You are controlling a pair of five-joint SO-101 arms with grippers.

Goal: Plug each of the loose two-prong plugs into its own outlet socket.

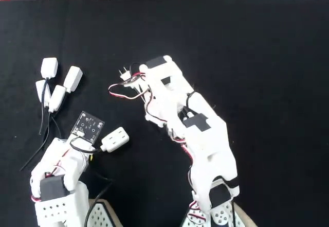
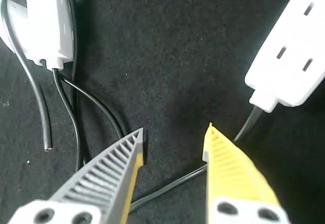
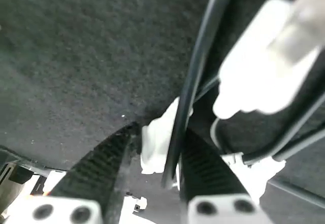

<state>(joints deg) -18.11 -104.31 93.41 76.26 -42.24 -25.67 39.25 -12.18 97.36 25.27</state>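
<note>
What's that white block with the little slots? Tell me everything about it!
The socket block is white, plastic-looking, with rounded corners and four narrow slots showing on top, all empty. It lies flat on the black cloth. A black cord leaves one end. The open left gripper is beside it, not touching.

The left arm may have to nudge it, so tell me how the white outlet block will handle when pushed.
The outlet block looks like light, rigid plastic lying flat, so it should slide rather than tip or roll. Its black cord looks floppy, running under the open left gripper, so it may drag and swing the block.
</note>
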